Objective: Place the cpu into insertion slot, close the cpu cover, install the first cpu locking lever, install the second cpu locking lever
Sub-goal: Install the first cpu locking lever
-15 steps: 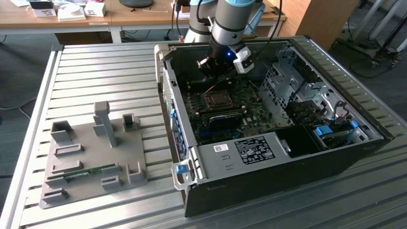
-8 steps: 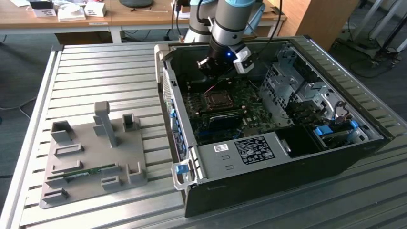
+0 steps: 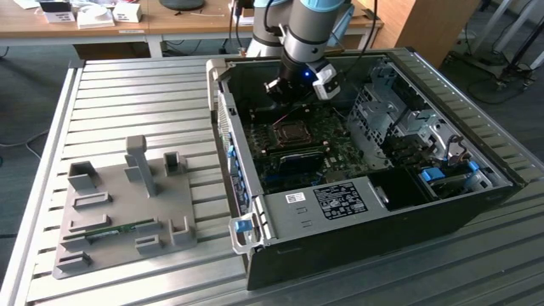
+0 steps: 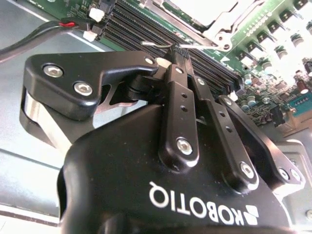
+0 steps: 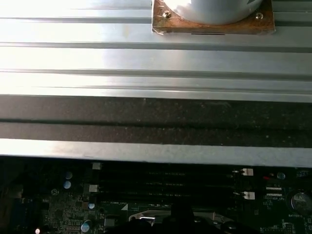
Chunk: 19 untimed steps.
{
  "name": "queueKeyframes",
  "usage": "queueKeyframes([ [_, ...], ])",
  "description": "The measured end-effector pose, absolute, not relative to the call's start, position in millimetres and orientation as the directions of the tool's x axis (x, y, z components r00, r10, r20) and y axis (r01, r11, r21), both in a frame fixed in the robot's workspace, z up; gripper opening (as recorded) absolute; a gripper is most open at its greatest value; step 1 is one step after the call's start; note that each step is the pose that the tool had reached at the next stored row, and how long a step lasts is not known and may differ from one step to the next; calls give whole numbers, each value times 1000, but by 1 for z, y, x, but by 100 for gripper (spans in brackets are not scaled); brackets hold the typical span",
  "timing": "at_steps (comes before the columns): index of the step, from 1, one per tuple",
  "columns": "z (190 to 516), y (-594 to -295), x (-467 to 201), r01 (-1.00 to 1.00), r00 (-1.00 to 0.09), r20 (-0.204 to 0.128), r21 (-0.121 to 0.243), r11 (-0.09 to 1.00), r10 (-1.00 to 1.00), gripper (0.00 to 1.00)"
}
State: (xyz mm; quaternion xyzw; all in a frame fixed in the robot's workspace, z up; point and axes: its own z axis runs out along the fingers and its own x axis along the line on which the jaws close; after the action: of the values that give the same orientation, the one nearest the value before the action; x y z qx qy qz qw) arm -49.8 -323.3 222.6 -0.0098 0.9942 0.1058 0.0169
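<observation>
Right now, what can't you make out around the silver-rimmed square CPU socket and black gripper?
Second wrist view: glare whitens the centre of the square silver metal cpu cover, cut by the top edge; cpu unconfirmed.
Same view: the black gripper, shut, meets a thin silver wire lever; its tips hide any pinch.
Exterior view: the insertion slot is too small for lever positions.
First wrist view: bottom edge cuts the slot.

Even room light — dim inside the computer case.
In the exterior view the slatted table beside the case is softly lit, the case's interior shadowed; in the second wrist view the cpu cover inside the case burns out white.
</observation>
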Motion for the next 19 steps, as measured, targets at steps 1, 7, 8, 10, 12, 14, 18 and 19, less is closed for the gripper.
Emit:
queueKeyframes([
  [1, 222, -323, -49, -23, -999, -36, 210, 977, -16, 11],
  [7, 220, -323, -47, -23, -999, -36, 210, 977, -16, 11],
  [8, 219, -323, -47, -23, -999, -36, 210, 977, -16, 11],
  [10, 218, -323, -47, -23, -999, -36, 210, 977, -16, 11],
  [12, 217, -323, -47, -23, -999, -36, 209, 978, -16, 11],
  [14, 216, -323, -47, -23, -999, -36, 209, 978, -16, 11],
  [18, 213, -323, -47, -23, -999, -36, 207, 978, -16, 11],
  [19, 212, -323, -47, -23, -999, -36, 207, 978, -16, 11],
])
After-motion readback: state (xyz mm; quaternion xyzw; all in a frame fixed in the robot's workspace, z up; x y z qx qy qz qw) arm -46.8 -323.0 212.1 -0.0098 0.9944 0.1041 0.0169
